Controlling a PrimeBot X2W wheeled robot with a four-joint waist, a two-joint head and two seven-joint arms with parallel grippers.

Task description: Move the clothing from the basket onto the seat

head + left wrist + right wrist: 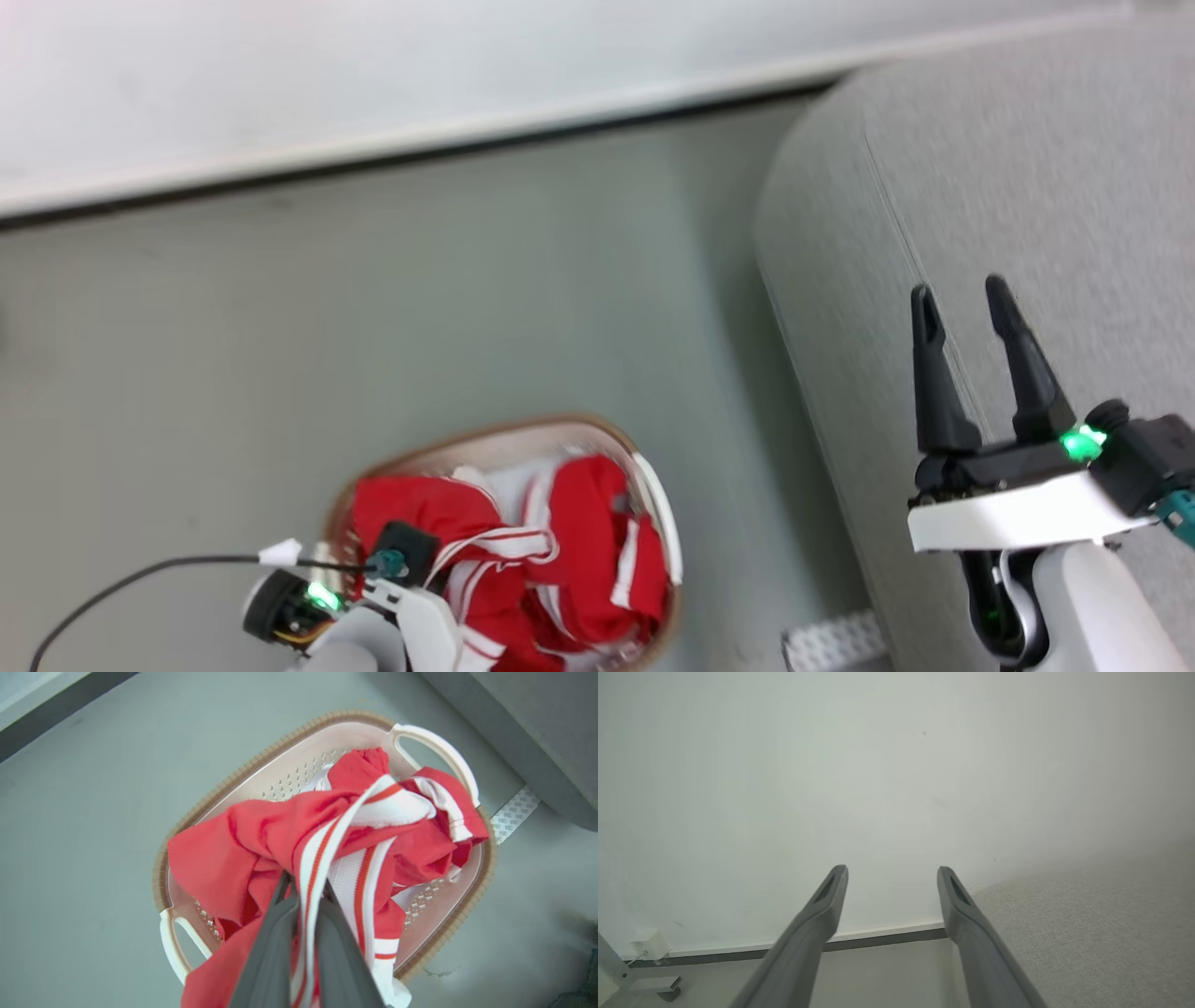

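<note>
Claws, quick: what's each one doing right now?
Left claw: shut on clothing.
Right claw: open, holding nothing.

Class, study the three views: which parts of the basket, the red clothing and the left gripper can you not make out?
- Left wrist view: tips of the left gripper, buried in the crumpled red-and-white fabric clothing.
- Same view: the garment count, lost in tangled folds.
- Head view: the near end of the oval cream perforated plastic basket, cut by the bottom edge.
</note>
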